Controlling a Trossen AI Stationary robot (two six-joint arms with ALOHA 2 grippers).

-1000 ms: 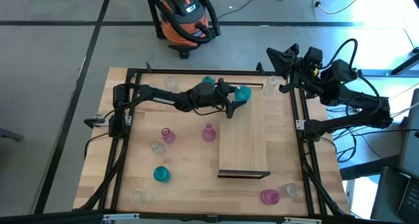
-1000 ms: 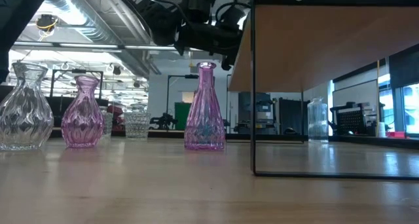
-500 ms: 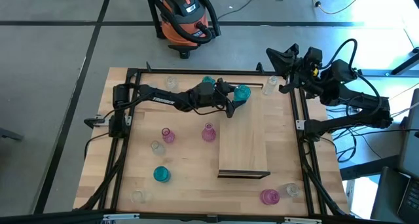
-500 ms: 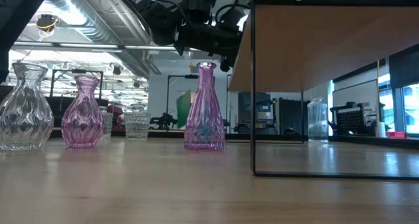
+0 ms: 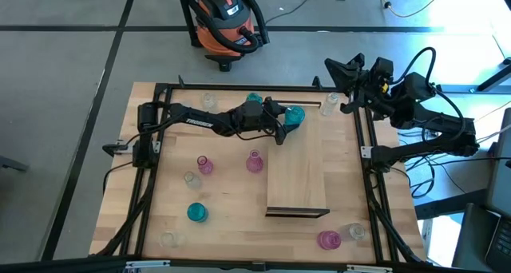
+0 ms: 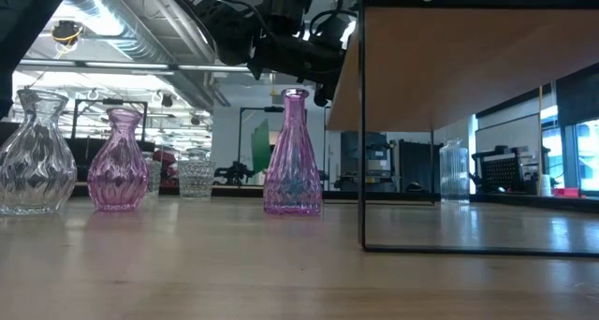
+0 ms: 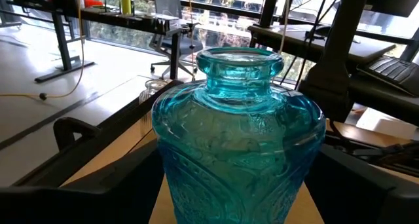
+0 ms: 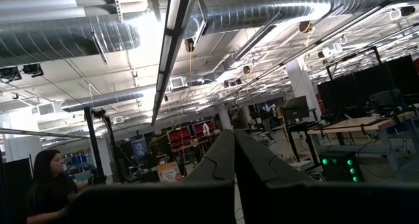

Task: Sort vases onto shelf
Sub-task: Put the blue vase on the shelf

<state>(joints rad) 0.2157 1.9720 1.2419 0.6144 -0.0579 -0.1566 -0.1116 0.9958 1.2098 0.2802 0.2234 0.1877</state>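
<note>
My left gripper (image 5: 285,123) reaches in from the table's left and is shut on a teal-blue glass vase (image 5: 295,113) over the far left corner of the shelf (image 5: 307,169), a long light-wood board raised on a thin black frame (image 6: 362,123). In the left wrist view the vase (image 7: 239,145) fills the picture between my fingers. Other vases stand on their bases on the tabletop: two pink (image 5: 205,164) (image 5: 254,161), one teal (image 5: 196,212) and one clear (image 5: 192,179). My right gripper (image 5: 334,68) is shut, raised beyond the far right corner. My left gripper holds the teal vase by its wide body (image 7: 177,152), pinched between the two fingers (image 7: 85,185), one on each side. The fingers come in level from the table's left. The vase is upright; whether its base rests on the board I cannot tell.
More vases stand along the far edge: clear (image 5: 209,101), teal (image 5: 254,100), clear (image 5: 331,104). Near the front are a pink one (image 5: 329,239) and clear ones (image 5: 356,231) (image 5: 168,239). A black frame (image 5: 239,87) rims the table. An orange shop vacuum (image 5: 226,17) stands on the floor beyond.
</note>
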